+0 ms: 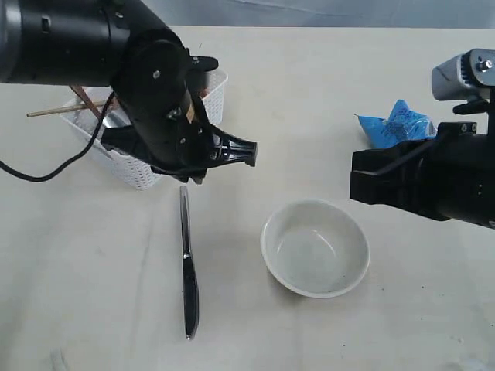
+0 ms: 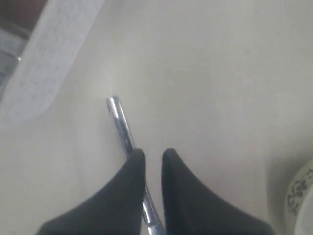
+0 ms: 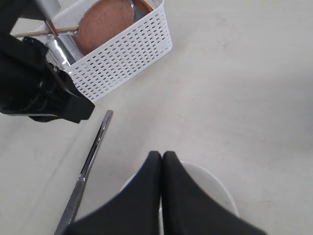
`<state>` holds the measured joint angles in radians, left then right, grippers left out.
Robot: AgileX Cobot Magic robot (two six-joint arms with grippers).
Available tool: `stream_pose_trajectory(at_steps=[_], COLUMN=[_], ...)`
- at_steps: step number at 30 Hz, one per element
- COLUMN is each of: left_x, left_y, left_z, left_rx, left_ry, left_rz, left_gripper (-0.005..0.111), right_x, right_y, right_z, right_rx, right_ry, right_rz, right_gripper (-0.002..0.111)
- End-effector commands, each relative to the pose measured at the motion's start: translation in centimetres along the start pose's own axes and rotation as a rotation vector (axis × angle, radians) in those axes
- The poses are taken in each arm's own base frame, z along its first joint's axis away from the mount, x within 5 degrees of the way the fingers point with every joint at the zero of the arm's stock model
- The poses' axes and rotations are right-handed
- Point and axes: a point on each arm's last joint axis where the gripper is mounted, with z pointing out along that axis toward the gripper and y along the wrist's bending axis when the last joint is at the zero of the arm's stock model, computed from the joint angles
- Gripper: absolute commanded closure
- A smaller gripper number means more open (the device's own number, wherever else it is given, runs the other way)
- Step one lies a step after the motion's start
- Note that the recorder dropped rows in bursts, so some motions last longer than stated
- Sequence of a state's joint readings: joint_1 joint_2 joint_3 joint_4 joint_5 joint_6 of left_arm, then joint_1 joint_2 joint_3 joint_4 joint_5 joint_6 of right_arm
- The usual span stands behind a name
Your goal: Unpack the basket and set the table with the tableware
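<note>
A steel knife (image 1: 188, 263) lies flat on the table (image 1: 77, 255), in front of the white basket (image 1: 139, 171). My left gripper (image 1: 249, 152) hovers just above the knife's handle end (image 2: 120, 122); its fingers (image 2: 133, 169) stand a narrow gap apart with nothing between them. The off-white bowl (image 1: 315, 247) sits upright to the right of the knife. My right gripper (image 3: 162, 154) is shut and empty above the bowl's rim (image 3: 215, 188). Inside the basket (image 3: 132, 54) are the brown plate (image 3: 105, 22), the steel cup (image 3: 61, 49) and the chopsticks (image 1: 62, 110).
A crinkly blue snack packet (image 1: 398, 124) lies at the far right, behind the right arm (image 1: 425, 182). The left arm (image 1: 147, 77) covers most of the basket in the exterior view. Bare tabletop stretches along the front and left of the knife.
</note>
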<state>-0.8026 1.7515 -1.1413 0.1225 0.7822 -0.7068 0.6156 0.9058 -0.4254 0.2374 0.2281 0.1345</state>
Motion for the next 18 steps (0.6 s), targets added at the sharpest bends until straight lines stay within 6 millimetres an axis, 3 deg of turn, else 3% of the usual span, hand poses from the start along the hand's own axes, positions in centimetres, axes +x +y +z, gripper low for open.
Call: stream_pose_trajectory(at_steps=[1, 5, 9, 12, 15, 18], left_x=[-0.2, -0.6, -0.8, -0.8, -0.7, -0.5], left_y=[0.3, 0.3, 0.6, 1.6, 3.2, 5.4], left_z=[-2.5, -5.8, -10.5, -13.0, -14.2, -14.1], left_rx=[0.028, 0.116, 0.225, 0.202, 0.129, 0.094], left_ry=[-0.06, -0.19, -0.376, -0.487, -0.566, -0.612], left_rz=[0.089, 0.094, 0.117, 0.158, 0.145, 0.1], left_gripper=[0.106, 0.106, 0.106, 0.106, 0.106, 0.107], right_x=[-0.3, -0.3, -0.3, -0.3, -0.2, -0.1], right_y=[0.1, 0.1, 0.1, 0.1, 0.1, 0.1], right_z=[-0.1, -0.1, -0.1, -0.1, -0.1, -0.1], right_rx=[-0.003, -0.003, -0.003, -0.003, -0.002, 0.0], right_ry=[-0.022, -0.022, -0.022, -0.022, -0.015, 0.002], right_rz=[-0.028, -0.028, -0.028, -0.028, -0.028, -0.028], right_gripper=[0.109, 0.109, 0.109, 0.109, 0.109, 0.109])
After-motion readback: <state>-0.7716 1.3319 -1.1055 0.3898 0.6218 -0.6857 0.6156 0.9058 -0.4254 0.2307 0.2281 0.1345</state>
